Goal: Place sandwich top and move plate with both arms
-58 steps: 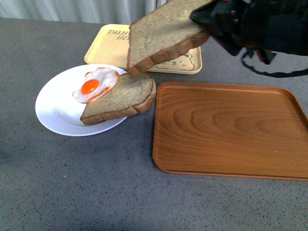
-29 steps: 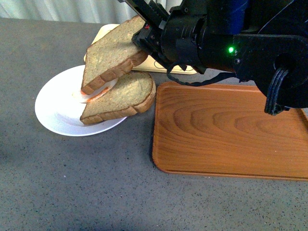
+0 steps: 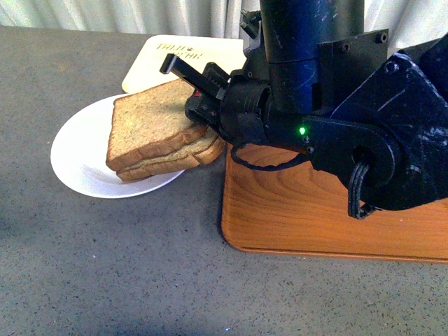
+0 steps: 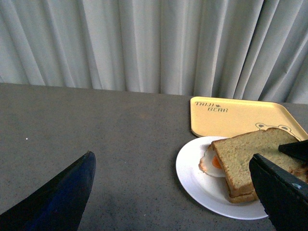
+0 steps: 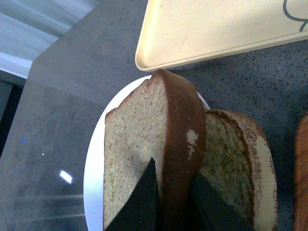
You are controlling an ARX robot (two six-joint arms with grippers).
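My right claw (image 5: 172, 179) is closed narrow on the crust edge of the sandwich top (image 3: 147, 129), one finger on each face of the slice. The wrist view shows this plainly. The sandwich top lies left of centre in the front view. It rests on the lower slice (image 3: 210, 145), a little off square, with its near-left corner hanging past the slice beneath. Both slices sit on the right half of the white plate (image 3: 75, 164). From the left wrist view, the fried egg (image 4: 211, 162) peeks out between them on the side toward the middle of the plate.

My left claw (image 4: 172, 163) is spread wide and holds nothing. It hangs over bare table (image 3: 105, 266), well apart from the plate.

As I judge it, the placing is nearly done: the bread is down, but I have not let go of it yet. What is left is to release the slice and draw the right claw clear without dragging it. After that, both claws go to opposite rims of the plate to shift it. The wooden tray (image 3: 301, 210), just right of the plate, seems the likely spot, though I cannot be sure. The yellow tray (image 3: 178, 50) lies behind, in the upper middle.
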